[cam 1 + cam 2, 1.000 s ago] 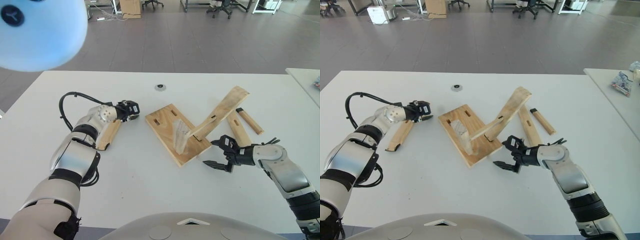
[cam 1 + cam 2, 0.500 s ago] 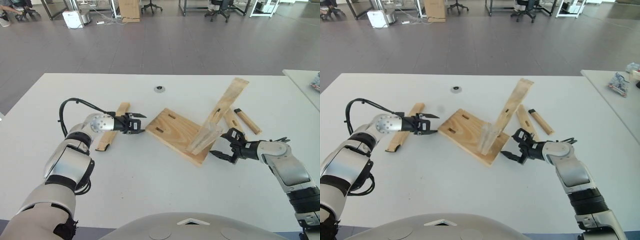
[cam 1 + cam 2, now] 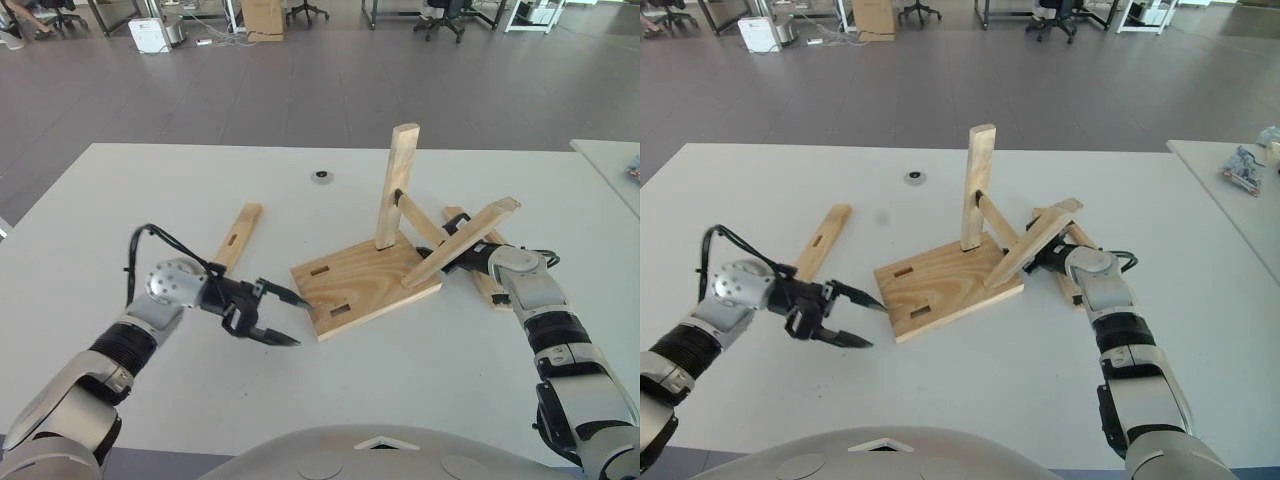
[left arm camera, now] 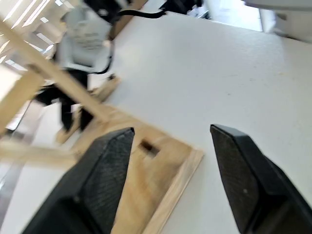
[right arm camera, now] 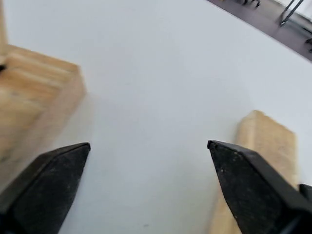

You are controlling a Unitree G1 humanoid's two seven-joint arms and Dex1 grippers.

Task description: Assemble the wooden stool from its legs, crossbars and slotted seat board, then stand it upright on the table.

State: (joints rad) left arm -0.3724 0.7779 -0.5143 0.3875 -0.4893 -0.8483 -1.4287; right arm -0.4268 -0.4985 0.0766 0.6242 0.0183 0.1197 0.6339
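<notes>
The left gripper (image 3: 300, 321) is partly open and holds nothing, with the seat board (image 3: 365, 285) lying just beyond its fingertips. The right gripper (image 5: 148, 145) is wide open and empty, close beside the tilted leg (image 3: 462, 243); an upright leg (image 3: 398, 185) stands on the board

Bright even light, probably overhead; soft shadows hugging seat board (image 3: 365, 285) on white table (image 3: 150, 180).

Head eyes look forward and down, sharing the whole surface (image 3: 100, 200); wrist cameras sit low and close, the left facing the board (image 4: 156, 180).
</notes>
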